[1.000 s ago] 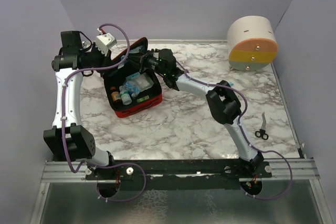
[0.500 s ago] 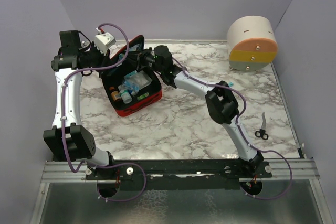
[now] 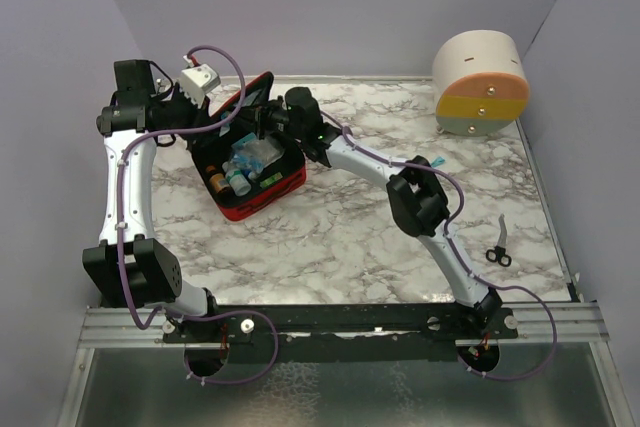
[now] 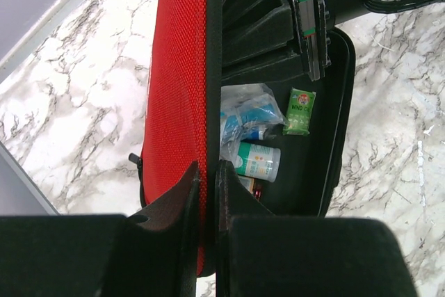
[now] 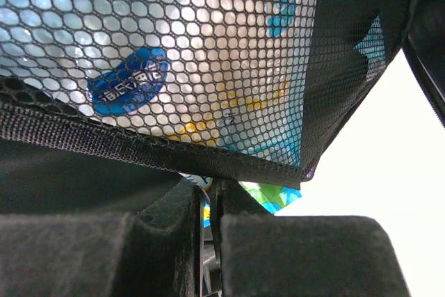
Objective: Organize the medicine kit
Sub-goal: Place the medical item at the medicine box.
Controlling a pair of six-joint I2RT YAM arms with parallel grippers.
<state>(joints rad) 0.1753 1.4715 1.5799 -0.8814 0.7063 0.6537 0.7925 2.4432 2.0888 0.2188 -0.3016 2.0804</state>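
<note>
Left gripper point(image 4: 207, 172) pinches the red zippered fabric medicine kit point(image 3: 258, 209) by its upright lid point(image 4: 182, 67); right gripper point(image 5: 208, 196), clenched, perhaps empty, faces the lid's inside

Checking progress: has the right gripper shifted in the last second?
Yes. The right gripper has edged left, farther from the round drawer container, over the medicine kit.

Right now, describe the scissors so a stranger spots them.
On the white-grey marble table, look along the right edge, nearer the arms than the round cream-orange-yellow drawer container. The small scissors with black finger loops and a curved silver blade lie flat there, alone.
</note>
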